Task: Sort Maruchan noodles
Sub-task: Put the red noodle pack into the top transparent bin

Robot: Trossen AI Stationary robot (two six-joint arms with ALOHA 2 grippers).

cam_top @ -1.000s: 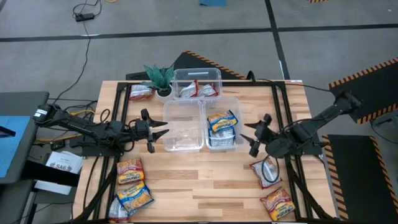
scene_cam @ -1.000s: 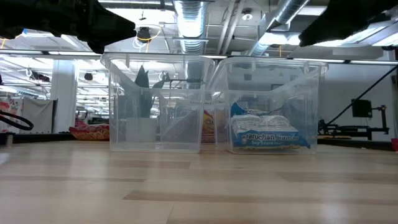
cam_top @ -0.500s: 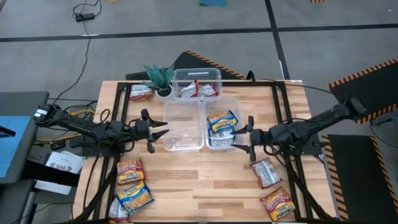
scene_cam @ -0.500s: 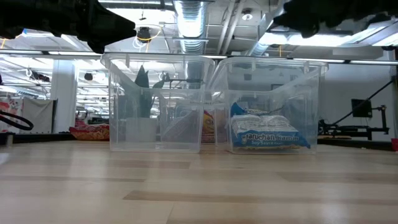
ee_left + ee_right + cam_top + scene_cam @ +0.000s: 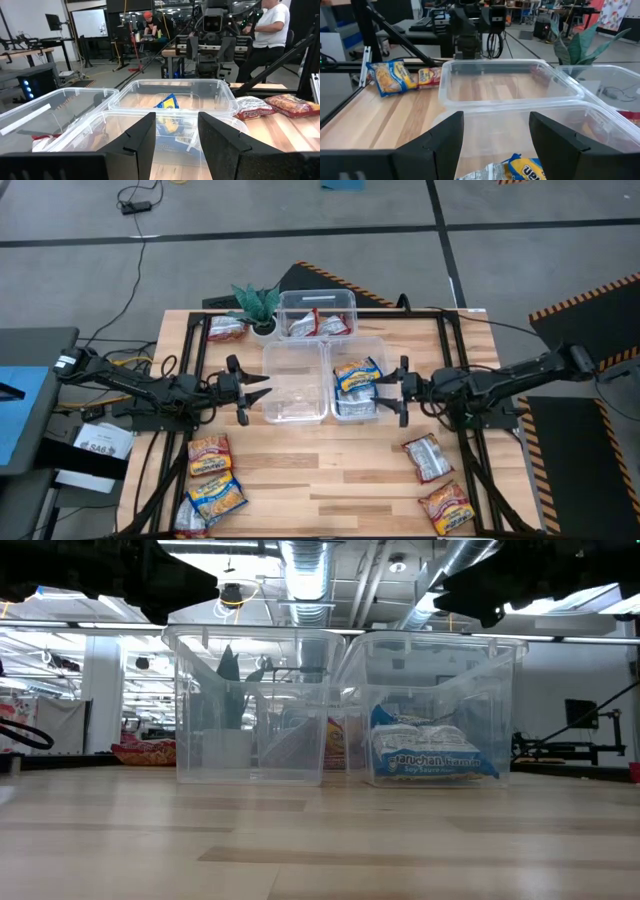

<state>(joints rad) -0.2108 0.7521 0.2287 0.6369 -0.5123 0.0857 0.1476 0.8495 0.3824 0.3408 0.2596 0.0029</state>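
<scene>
the wooden table carries three clear bins; the empty bin lies just ahead of the left gripper, whose fingers are spread apart and hold nothing, level with the bin's outer wall; the second bin lies just ahead of the right gripper, which hovers at that bin's outer edge with fingers apart and nothing between them; inside it, right before this gripper, lie blue-and-silver noodle packets; the third bin, beyond both grippers at the table's back, holds red-and-silver packets; a green plant stands just beside that bin; a red packet lies beside the plant, behind the left gripper; yellow-orange packets lie on the table to the side of the left gripper, near the front edge; a red-and-silver packet and a red packet lie on the table to the side of the right gripper, well apart from it.
</scene>
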